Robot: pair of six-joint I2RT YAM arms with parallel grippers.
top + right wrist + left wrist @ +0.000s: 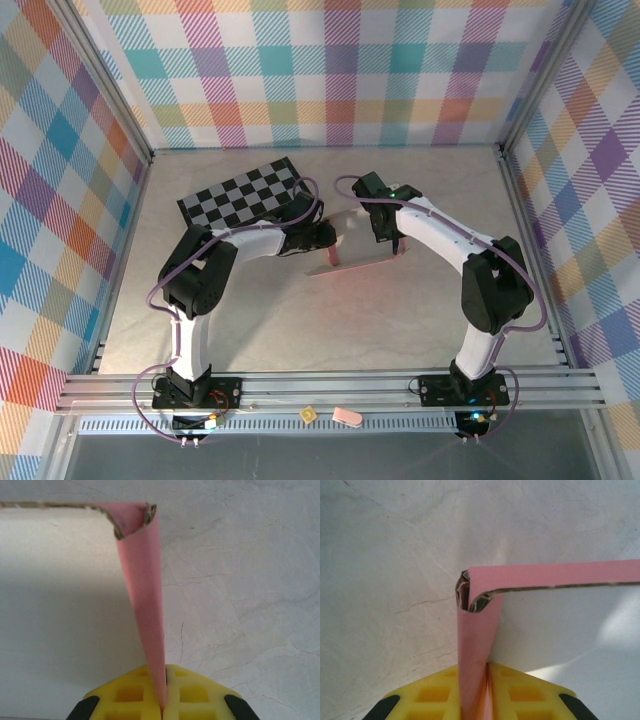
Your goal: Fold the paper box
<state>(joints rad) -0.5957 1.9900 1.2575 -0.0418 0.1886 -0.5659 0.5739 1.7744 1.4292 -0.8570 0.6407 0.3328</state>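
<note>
Two hands, one job: left hand (474, 674) and right hand (164, 674) are each pinched shut on a turned-up end of the paper box (352, 262). It sits on the table (300, 330) between them, long side running hand to hand, so neither's nearer.

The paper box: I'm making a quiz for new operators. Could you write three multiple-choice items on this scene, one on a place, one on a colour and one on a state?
1. Where is the board relative to the box?
A. far-left of it
B. on top of it
C. near-right of it

2. The box's outer face is:
A. teal
B. pink
C. yellow

3. The right gripper is:
A. wide open
B. shut on a box flap
C. shut on the board

Answers:
1. A, the top view shows the board toward the far-left corner.
2. B, both wrist views show pink flaps.
3. B, a pink flap runs into its closed jaws.
</note>
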